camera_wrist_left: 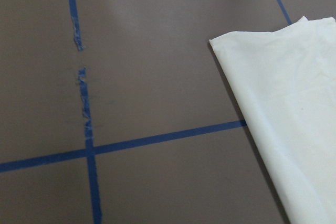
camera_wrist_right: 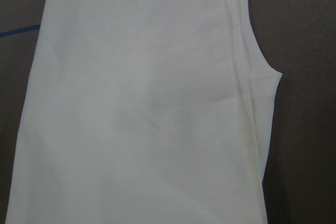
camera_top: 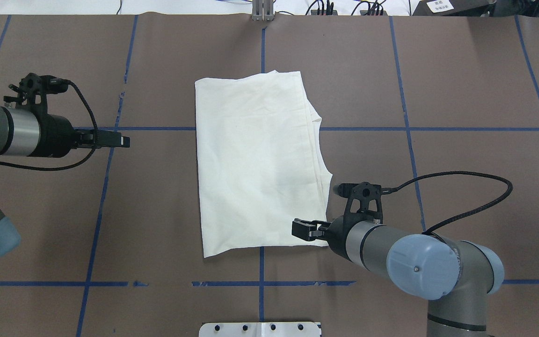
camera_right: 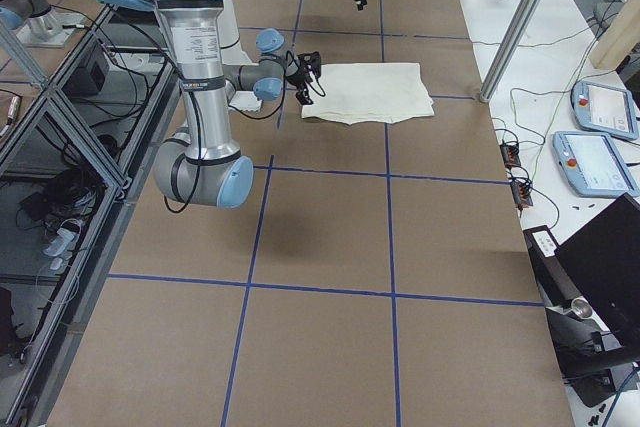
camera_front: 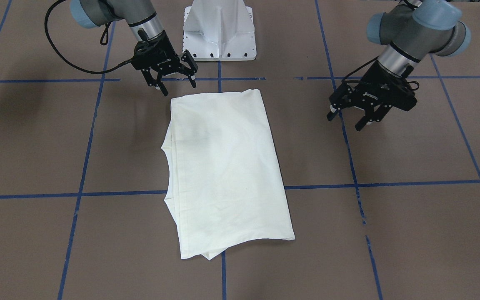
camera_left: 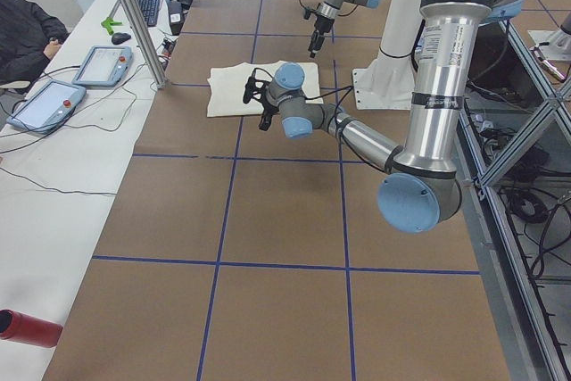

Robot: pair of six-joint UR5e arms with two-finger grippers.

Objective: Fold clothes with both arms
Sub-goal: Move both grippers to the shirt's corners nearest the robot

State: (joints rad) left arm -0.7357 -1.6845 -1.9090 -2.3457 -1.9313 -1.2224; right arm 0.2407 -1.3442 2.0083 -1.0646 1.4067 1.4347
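The left gripper (camera_front: 347, 120) hangs with its fingers apart and nothing between them. It is well apart from the T-shirt (camera_front: 227, 166), which lies ahead of its fingertips on the table (camera_front: 411, 233). The shirt is a long rectangle, plain cream side up, its sides apparently folded in, so I judge the step in hand to be halving it along its length. The right gripper (camera_front: 179, 88), fingers likewise spread and empty, sits just beside the shirt's corner nearest the pedestal base (camera_front: 219, 31). The next move calls for the left gripper to reach the matching corner, then both to pinch every layer. Only blue tape lines (camera_front: 390, 183) lie between grippers and cloth. The stepped, layered edge on the right gripper's side could slip.
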